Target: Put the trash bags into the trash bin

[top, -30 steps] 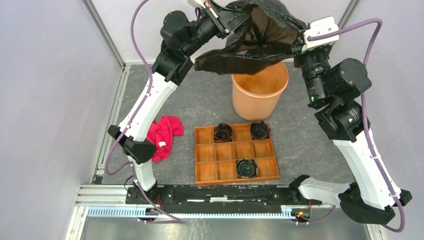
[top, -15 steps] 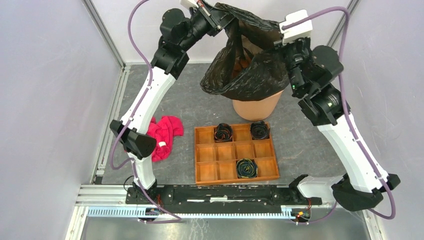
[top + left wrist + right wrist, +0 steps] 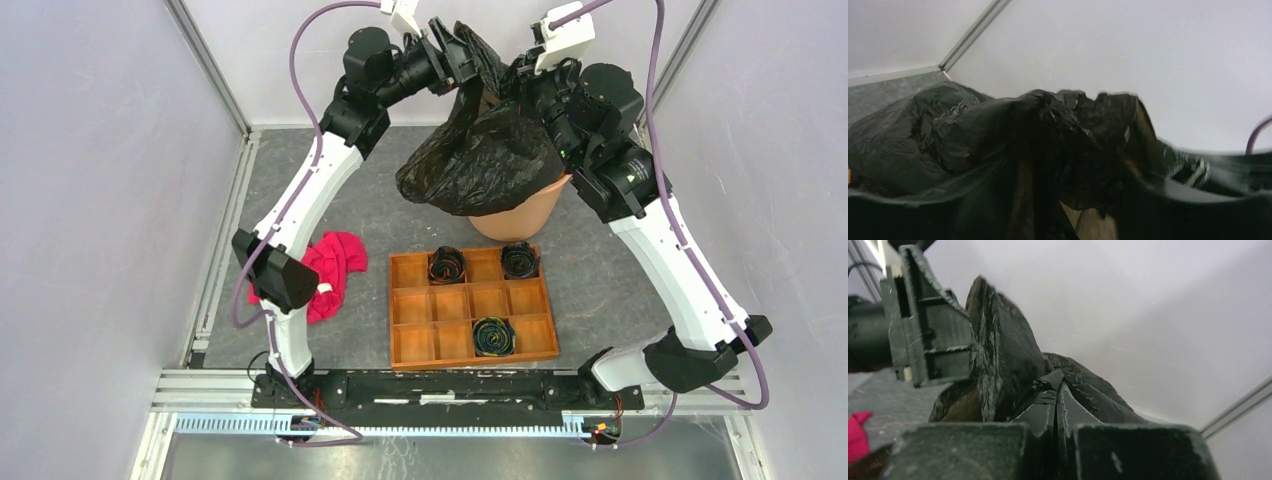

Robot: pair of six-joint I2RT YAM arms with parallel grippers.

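Note:
The black, glossy trash bag hangs bunched over the pale orange trash bin and hides the bin's mouth and most of its rim. My right gripper is above the bin, shut on the bag's upper edge. In the right wrist view its fingers are pressed together with the film pinched between them. My left gripper is close beside it with the jaws apart. In the left wrist view the crumpled bag lies loosely between its spread fingers. One left finger shows in the right wrist view.
A compartmented wooden tray lies in front of the bin, with dark coiled rolls in three cells. A red cloth lies on the grey mat by the left arm. The back wall stands close behind both grippers.
Both grippers moved together above the bin. The bag went from spread open to draped over the bin. The left jaws opened. The right stayed shut on the film.

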